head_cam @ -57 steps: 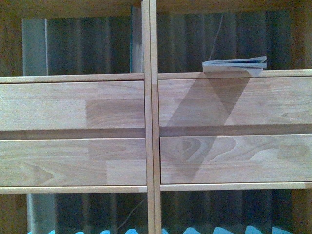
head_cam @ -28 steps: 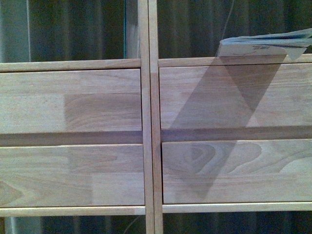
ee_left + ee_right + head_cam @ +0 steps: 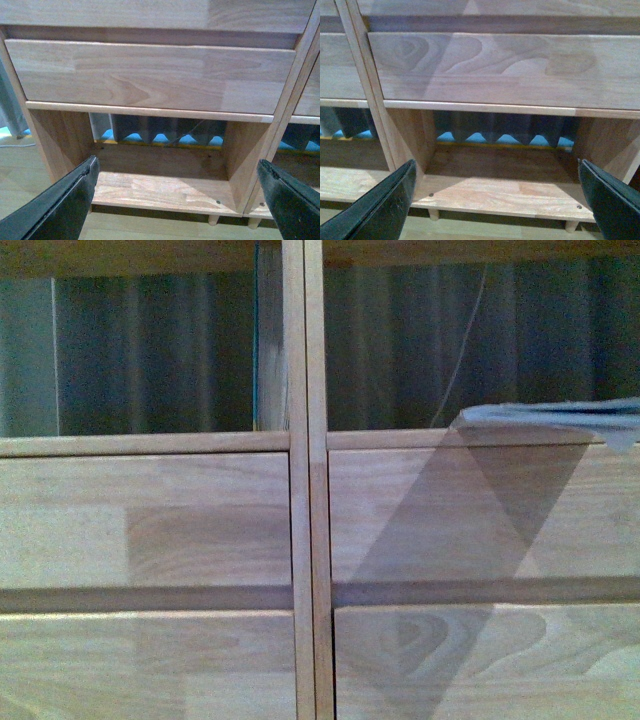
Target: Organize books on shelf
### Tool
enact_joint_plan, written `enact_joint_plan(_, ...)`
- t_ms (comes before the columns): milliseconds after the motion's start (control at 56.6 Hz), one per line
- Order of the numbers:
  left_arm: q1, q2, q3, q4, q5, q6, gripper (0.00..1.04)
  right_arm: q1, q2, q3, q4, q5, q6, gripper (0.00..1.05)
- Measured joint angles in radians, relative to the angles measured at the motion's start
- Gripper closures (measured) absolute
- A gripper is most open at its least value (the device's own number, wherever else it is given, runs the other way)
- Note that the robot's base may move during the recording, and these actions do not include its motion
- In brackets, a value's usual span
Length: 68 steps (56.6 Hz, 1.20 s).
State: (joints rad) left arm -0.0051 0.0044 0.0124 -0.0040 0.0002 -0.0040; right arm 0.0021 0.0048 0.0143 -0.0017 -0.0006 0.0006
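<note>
1. Left gripper (image 3: 175,200): our fingers (image 3: 62,202) are spread wide and empty, and the shelf's (image 3: 150,75) bottom compartment shows between them.
2. Teal-edged book (image 3: 268,350): upright against the central upright (image 3: 303,490), above the drawers we face.
3. Paperback (image 3: 560,415): flat on the ledge over the upper right drawer (image 3: 480,510).
4. Right gripper (image 3: 495,200): fingers released, holding nothing.

Overall light: Dim and blue-tinted in the front view, brighter and warmer in both wrist views.
Shadow: A broad diamond of shade dropped from the book (image 3: 560,415) down and leftward across the right drawer fronts (image 3: 480,530).
Source: Light fell from the upper right.
Focus: The front view was soft and grainy, and the book's edge was smeared.
Backdrop: The curtain (image 3: 150,350) behind the shelf (image 3: 305,540) stayed murky.
Low compartments: Their back halves were shaded, and the bottom board (image 3: 510,195) was brightly lit in front.
</note>
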Motion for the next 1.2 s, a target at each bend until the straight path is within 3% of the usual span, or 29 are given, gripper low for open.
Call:
enact_joint_plan(318, 0.000, 0.000, 0.000, 0.000, 0.000, 0.000, 0.07, -0.004, 0.002, 0.000, 0.000, -0.018, 0.010, 0.07)
enact_joint_plan(424, 0.000, 0.000, 0.000, 0.000, 0.000, 0.000, 0.07, -0.132, 0.141, 0.021, 0.104, -0.398, 0.225, 0.07)
enact_joint_plan(495, 0.000, 0.000, 0.000, 0.000, 0.000, 0.000, 0.07, -0.163, 0.300, 0.069, 0.244, -0.524, 0.385, 0.07)
enact_joint_plan(530, 0.000, 0.000, 0.000, 0.000, 0.000, 0.000, 0.07, -0.163, 0.369, 0.096, 0.306, -0.534, 0.444, 0.07)
enact_joint_plan(636, 0.000, 0.000, 0.000, 0.000, 0.000, 0.000, 0.07, -0.129, 0.636, 0.224, 0.499, -0.503, 0.645, 0.07)
enact_joint_plan(849, 0.000, 0.000, 0.000, 0.000, 0.000, 0.000, 0.07, 0.016, 1.096, 0.449, 0.634, -0.394, 0.982, 0.07)
enact_joint_plan(1202, 0.000, 0.000, 0.000, 0.000, 0.000, 0.000, 0.07, 0.114, 1.413, 0.705, 0.761, -0.193, 1.236, 0.07)
